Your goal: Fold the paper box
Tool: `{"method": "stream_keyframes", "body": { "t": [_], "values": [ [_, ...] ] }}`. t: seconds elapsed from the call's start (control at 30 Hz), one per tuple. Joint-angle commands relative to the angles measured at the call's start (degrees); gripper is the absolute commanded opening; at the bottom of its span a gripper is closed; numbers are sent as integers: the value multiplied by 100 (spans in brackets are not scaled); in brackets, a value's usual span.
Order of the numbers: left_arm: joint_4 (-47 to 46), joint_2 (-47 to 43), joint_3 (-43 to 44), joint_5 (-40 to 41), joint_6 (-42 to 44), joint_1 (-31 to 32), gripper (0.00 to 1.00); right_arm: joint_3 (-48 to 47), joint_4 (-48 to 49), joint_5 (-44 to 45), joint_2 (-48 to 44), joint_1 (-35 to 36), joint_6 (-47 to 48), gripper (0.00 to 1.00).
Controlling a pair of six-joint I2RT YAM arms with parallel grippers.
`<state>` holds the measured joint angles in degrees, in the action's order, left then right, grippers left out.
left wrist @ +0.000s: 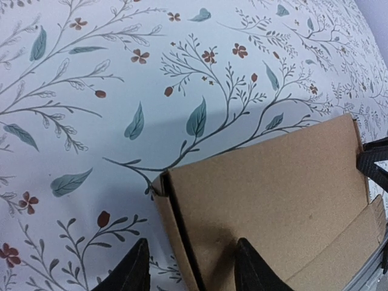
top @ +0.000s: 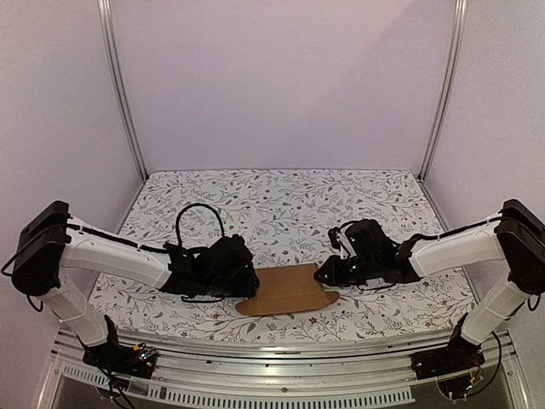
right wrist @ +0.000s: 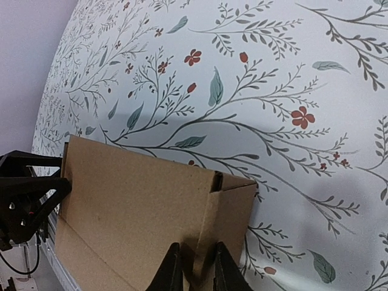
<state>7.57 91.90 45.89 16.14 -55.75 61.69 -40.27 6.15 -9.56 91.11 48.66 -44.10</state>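
Note:
The paper box point(top: 285, 290) is a brown cardboard sheet lying on the flowered cloth between my two arms, with its two side flaps raised. In the left wrist view the box point(left wrist: 273, 188) shows its left flap standing up. My left gripper point(left wrist: 191, 273) is open, with one finger on each side of that flap and not pressing it. In the right wrist view the box point(right wrist: 133, 206) shows its right flap raised. My right gripper point(right wrist: 197, 273) is closing on that flap, low at the box's right end. From the top, the left gripper point(top: 245, 279) and right gripper point(top: 328, 274) sit at the box's two ends.
The flowered tablecloth point(top: 281, 209) covers the table. Pale walls and metal posts point(top: 123, 94) close in the back and sides. A metal rail point(top: 281, 358) runs along the near edge by the arm bases.

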Motion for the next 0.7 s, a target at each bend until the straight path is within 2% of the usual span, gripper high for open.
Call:
{"method": "stream_keyframes", "body": {
  "t": [0.0,0.17,0.27,0.43,0.53,0.67],
  "values": [
    [307,185,-26,-234,61,-78,47,348,-359,-46,24,-3,-35,12],
    [215,99,-109,-328,29,-119,47,511,-264,-38,20,-8,-86,0],
    [118,-27,-212,-403,14,-147,49,599,-211,2,68,-21,-116,0],
    [-181,-490,-588,-676,-77,-221,60,742,-211,216,57,-34,-132,0],
    [-625,-743,-929,-977,-226,-272,67,765,-211,299,55,-35,-133,0],
    [-1655,-882,-1366,-1432,-510,-362,73,771,-211,360,58,-47,-134,0]
  ]
}}
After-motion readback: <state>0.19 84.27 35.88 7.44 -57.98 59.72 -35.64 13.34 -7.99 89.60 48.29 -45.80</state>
